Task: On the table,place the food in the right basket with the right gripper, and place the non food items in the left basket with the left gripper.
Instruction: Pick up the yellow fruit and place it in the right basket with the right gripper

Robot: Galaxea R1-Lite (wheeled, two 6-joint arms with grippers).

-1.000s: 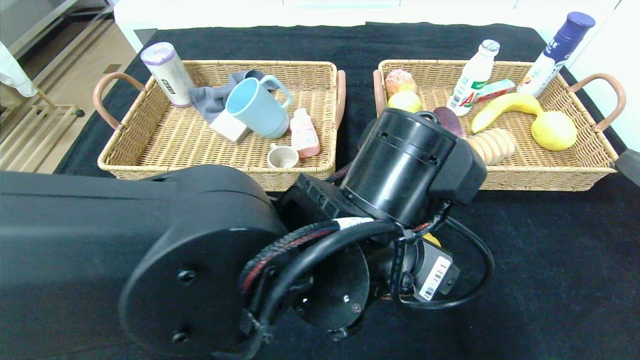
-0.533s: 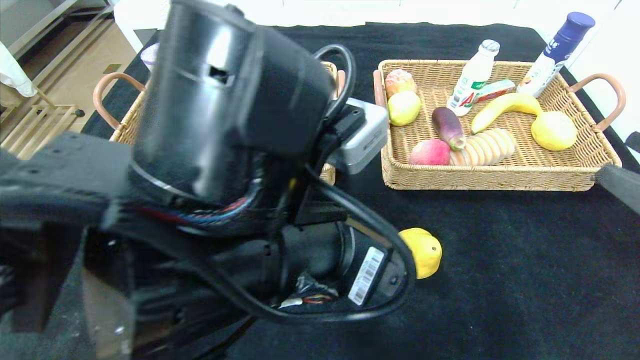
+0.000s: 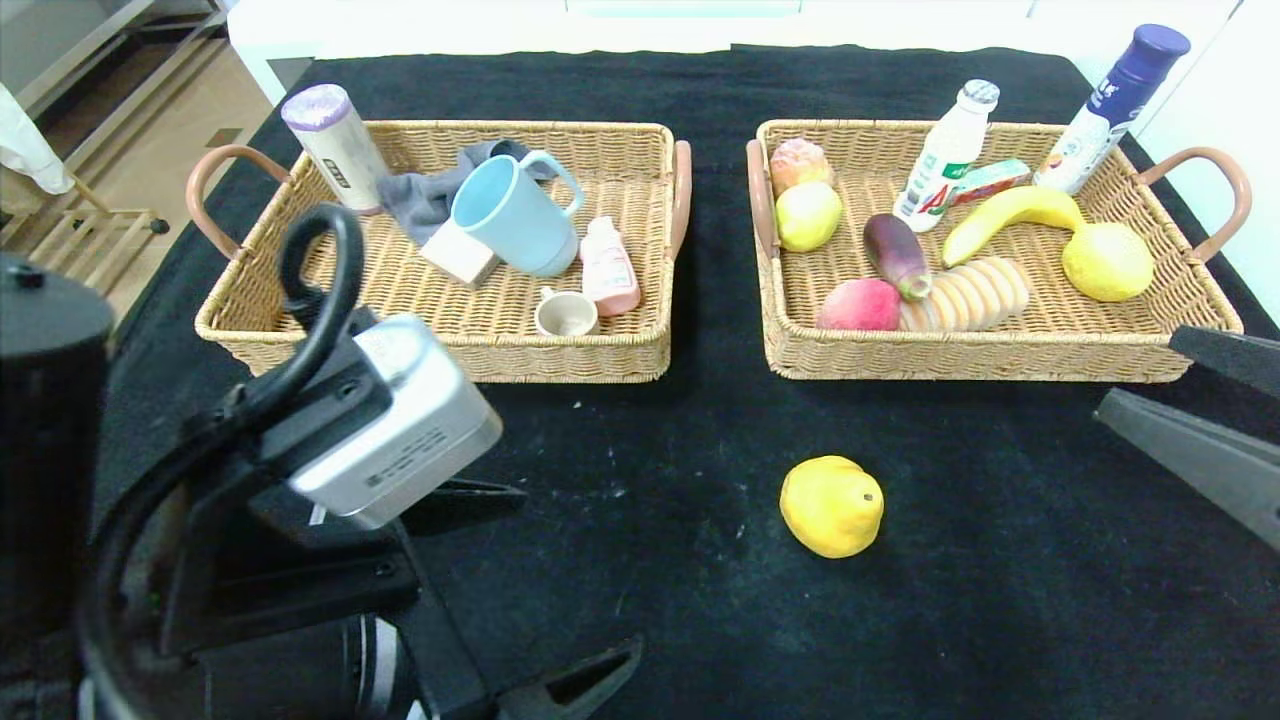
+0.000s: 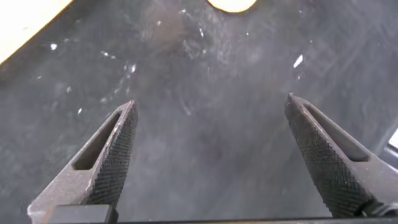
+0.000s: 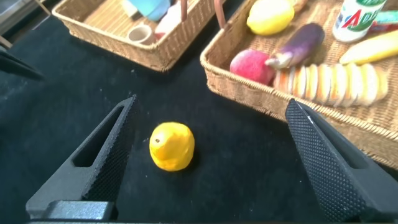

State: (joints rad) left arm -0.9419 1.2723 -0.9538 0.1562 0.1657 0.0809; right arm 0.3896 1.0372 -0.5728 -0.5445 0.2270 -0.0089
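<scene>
A yellow fruit [image 3: 831, 505] lies alone on the black table in front of the right basket [image 3: 960, 365]; it also shows in the right wrist view [image 5: 172, 145]. My right gripper [image 3: 1140, 370] is open and empty at the right edge, raised near the right basket's front corner, with the fruit ahead of it between its spread fingers [image 5: 212, 102]. My left gripper [image 3: 575, 575] is open and empty at the lower left, over bare cloth [image 4: 211, 102]. The left basket [image 3: 560, 362] holds a blue mug [image 3: 515, 215], a grey cloth, a pink bottle and a small cup.
The right basket holds a banana [image 3: 1010, 212], a lemon [image 3: 1107, 262], an eggplant [image 3: 895, 252], a peach, bread and two bottles. A purple-lidded can [image 3: 335, 145] leans at the left basket's far corner. The left arm's bulk fills the lower left.
The left arm has swung from the table's middle, where it hid the baskets and the fruit, back to the lower left. The right gripper has come down a little.
</scene>
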